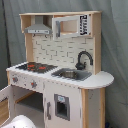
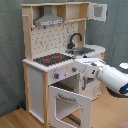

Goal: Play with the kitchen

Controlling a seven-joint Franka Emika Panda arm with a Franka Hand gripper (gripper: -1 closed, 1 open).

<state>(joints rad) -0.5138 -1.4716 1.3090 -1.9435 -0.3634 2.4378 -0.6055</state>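
Note:
The kitchen [image 1: 60, 75] is a tall toy of light wood and white panels, seen in both exterior views. It has a red-ringed black hob [image 1: 34, 66], a sink [image 1: 70, 74], a black tap [image 1: 83, 59] and a grey hood [image 1: 38, 29]. In the second exterior view the same kitchen [image 2: 45, 75] has its windowed oven door [image 2: 70, 104] swung out sideways and open. My white arm [image 2: 107, 76] reaches in from the second exterior view's right. My gripper [image 2: 84, 76] hangs by the front panel, just above the open door.
An upper cupboard door [image 2: 99, 11] stands open at the top. A grey curtain [image 1: 115, 50] hangs behind the kitchen. Wooden floor [image 2: 15, 120] shows in front. A white rounded part of the arm [image 1: 20, 122] sits at the first exterior view's bottom left.

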